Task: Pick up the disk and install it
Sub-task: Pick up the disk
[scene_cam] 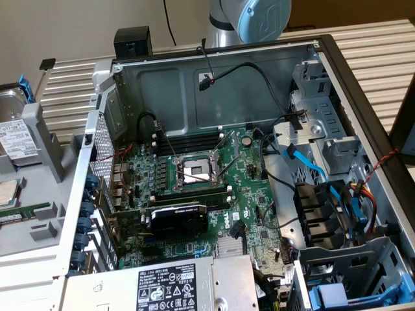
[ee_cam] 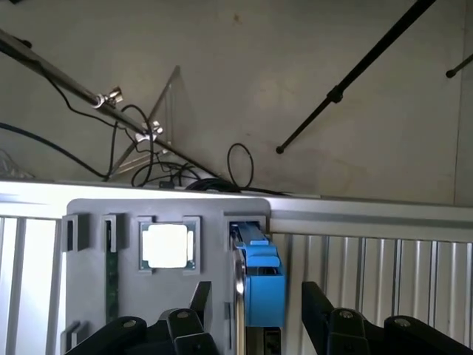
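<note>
**Exterior view**
- Holder [scene_cam: 40, 139]: a grey slotted fixture. Take it as your reference for every entry.
- Disk [scene_cam: 14, 137]: stands on edge in a slot at one end of the holder. Its white label is showing and a blue rail runs along its upper edge.
- Chip [scene_cam: 5, 191]: lies flat in a holder recess, next along from the disk.
- Memory stick [scene_cam: 26, 212]: sits in a holder groove, past the chip from the disk.
- Case [scene_cam: 363, 91]: open, just beside the holder. The motherboard [scene_cam: 194, 175] lies inside.
- Arm [scene_cam: 259, 18]: a blue-capped joint behind the case, well apart from the holder.

**Wrist view**
- Holder [ee_cam: 96, 296]: rests on the slatted bench [ee_cam: 369, 281].
- Disk [ee_cam: 260, 277]: on edge in its holder slot, with the blue rail towards you.
- Chip [ee_cam: 168, 245]: in the recess beside the disk's slot.
- Memory stick [ee_cam: 112, 274]: in the groove beyond the chip.
- Pincer [ee_cam: 255, 292]: open and holding nothing. You see one black finger [ee_cam: 194, 314] on each side of the disk, and neither touches it.
</note>
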You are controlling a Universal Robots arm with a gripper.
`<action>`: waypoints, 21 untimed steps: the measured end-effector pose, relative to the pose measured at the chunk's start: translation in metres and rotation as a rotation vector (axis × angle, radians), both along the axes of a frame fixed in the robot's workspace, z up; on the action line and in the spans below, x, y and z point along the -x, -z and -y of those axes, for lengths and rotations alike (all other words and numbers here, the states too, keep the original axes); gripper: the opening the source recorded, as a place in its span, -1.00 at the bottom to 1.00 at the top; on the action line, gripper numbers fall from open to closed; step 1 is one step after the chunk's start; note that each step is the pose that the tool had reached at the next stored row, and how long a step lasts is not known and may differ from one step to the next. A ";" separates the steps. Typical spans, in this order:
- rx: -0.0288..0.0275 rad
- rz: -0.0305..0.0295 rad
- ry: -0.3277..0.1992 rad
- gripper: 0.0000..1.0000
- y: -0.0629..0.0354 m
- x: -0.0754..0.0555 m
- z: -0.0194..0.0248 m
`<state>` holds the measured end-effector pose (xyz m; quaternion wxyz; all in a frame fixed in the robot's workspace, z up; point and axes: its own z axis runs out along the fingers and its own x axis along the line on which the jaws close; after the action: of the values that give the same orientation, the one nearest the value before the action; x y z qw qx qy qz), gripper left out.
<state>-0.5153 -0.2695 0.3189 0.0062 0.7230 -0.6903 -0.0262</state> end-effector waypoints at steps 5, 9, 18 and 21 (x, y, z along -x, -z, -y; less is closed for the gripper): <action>-0.0001 -0.0001 0.000 0.20 0.0064 0.000 -0.0001; -0.0003 -0.0001 -0.004 0.20 0.0098 0.000 -0.0004; -0.0003 0.0001 -0.045 0.20 0.0114 0.001 -0.0030; -0.0002 -0.0002 -0.050 0.20 0.0113 0.001 -0.0030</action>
<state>-0.5161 -0.2665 0.3075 0.0068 0.7401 -0.6720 -0.0262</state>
